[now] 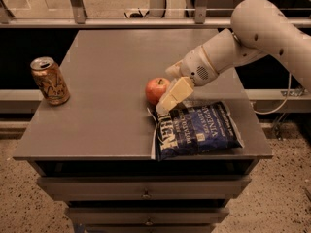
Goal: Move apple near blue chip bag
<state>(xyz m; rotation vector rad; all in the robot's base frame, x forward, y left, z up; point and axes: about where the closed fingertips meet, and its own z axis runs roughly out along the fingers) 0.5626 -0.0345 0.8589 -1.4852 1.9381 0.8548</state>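
The apple (155, 89), red with yellowish patches, is on the grey tabletop, right beside the upper-left corner of the blue chip bag (199, 130). The bag lies flat near the table's front right edge, its white lettering facing up. My gripper (164, 92) reaches in from the right on the white arm (252, 33). It is open beside the apple, with one cream finger (174, 96) in front of the apple's right side and the other behind it. The near fingertip comes down to the bag's top-left end.
A gold-orange drink can (49, 80) stands upright near the table's left edge. The table (112, 120) is a grey cabinet top with drawers below. A metal rail runs along the back and a cable hangs at the right.
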